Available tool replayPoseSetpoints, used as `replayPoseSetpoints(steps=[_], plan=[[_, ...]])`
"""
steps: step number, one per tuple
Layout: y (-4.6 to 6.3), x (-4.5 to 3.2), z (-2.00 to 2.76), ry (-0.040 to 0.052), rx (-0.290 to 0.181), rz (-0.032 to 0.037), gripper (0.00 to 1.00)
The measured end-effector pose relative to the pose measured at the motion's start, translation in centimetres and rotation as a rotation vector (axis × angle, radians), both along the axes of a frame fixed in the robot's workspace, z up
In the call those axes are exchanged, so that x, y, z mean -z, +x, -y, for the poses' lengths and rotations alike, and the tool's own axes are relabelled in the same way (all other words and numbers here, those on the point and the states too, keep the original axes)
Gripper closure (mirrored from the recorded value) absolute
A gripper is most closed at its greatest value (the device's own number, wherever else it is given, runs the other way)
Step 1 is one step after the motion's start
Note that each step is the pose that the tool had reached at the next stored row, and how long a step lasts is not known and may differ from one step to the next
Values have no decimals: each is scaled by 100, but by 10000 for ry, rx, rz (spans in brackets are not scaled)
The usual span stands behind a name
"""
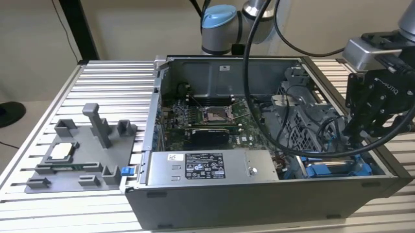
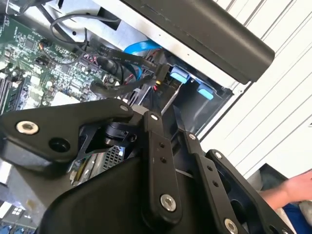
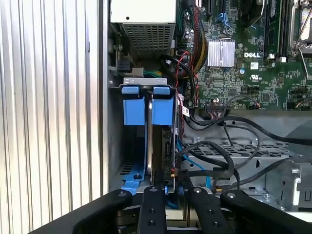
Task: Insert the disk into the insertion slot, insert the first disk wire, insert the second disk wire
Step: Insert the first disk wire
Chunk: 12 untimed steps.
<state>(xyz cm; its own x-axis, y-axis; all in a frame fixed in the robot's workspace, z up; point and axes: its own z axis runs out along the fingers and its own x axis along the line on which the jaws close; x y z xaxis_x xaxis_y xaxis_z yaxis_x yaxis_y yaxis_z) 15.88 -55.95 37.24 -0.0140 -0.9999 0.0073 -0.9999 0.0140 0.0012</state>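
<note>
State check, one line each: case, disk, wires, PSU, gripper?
computer case: open, side panel off.
disk: standing on edge in its slot, in its blue frame.
black wires: looping loose beside the disk; plugged in or not, cannot tell.
power-supply box: mounted inside the case.
gripper: about level with the case's open top, close to the disk, among the black wires.

tight corner, wires across the way
the blue-framed silver-grey disk (image 3: 162,109) stands on edge in its slot, just beside the grey sheet-metal case wall (image 3: 104,97), with only a narrow gap between them. looping black wires (image 3: 214,151) crowd its other side, over the perforated grey metal cage (image 3: 253,156). the black gripper (image 3: 174,204) fills the end away from the blue tabs. a thick black cable (image 1: 246,77) hangs across the open case. there is wider room above the green motherboard (image 1: 207,116) and over the ribbed aluminium table (image 3: 48,122).
</note>
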Motion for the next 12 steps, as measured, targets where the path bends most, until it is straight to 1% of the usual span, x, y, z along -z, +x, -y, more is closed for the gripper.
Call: replayPoseSetpoints(steps=[7,9,12], plan=[[-2,-8,0,-3,0,0,100],[-3,-21,0,-4,1,0,100],[-3,-62,0,-3,1,-1,100]])
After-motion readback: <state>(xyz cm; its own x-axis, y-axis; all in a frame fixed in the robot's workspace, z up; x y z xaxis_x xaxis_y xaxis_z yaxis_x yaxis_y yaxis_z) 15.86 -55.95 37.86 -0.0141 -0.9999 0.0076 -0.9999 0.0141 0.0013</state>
